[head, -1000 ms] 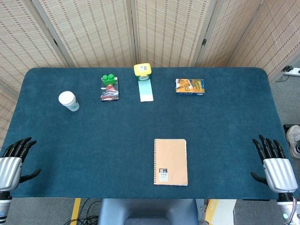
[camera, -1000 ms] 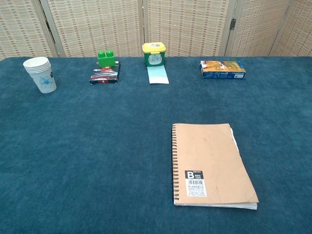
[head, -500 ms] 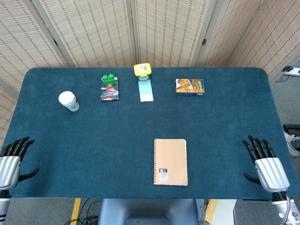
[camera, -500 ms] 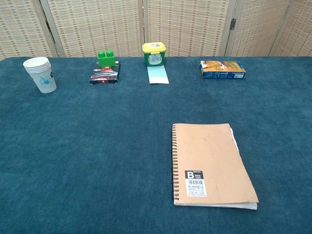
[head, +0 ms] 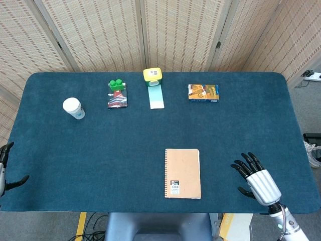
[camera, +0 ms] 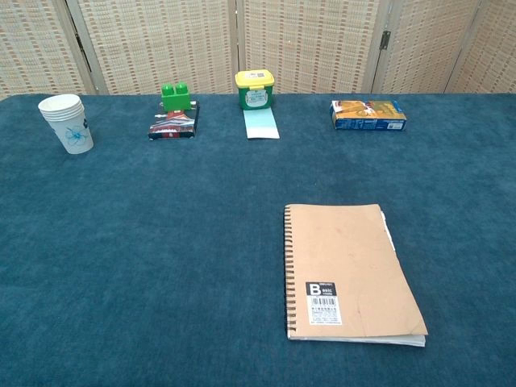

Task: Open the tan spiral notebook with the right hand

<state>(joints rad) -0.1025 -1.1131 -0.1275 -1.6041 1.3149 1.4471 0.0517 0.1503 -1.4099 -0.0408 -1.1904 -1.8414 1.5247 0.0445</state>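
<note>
Tan and closed, the spiral notebook (head: 182, 173) lies flat on the dark blue worktop (head: 150, 140) near its front edge, a little right of centre, with its wire binding along the left side and a small black-and-white label at the lower left of the cover. In the chest view the notebook (camera: 348, 272) shows some white page edges peeking out along its right and bottom sides. The right hand (head: 257, 179) hovers over the front right part of the worktop, to the right of the notebook and apart from it, with its dark fingers (head: 246, 165) spread and holding nothing. The left hand (head: 5, 170) is only partly in view at the left edge of the head view, over the front left part of the worktop; its visible fingers are apart and it grips nothing. Along the far side of the worktop stand a stack of white paper cups (head: 73, 108), a green block (head: 117, 85) resting on a small dark packet (head: 117, 99), a yellow-lidded container (head: 153, 75) with a pale blue card (head: 156, 96) in front of it, and an orange and blue box (head: 203, 93).
</note>
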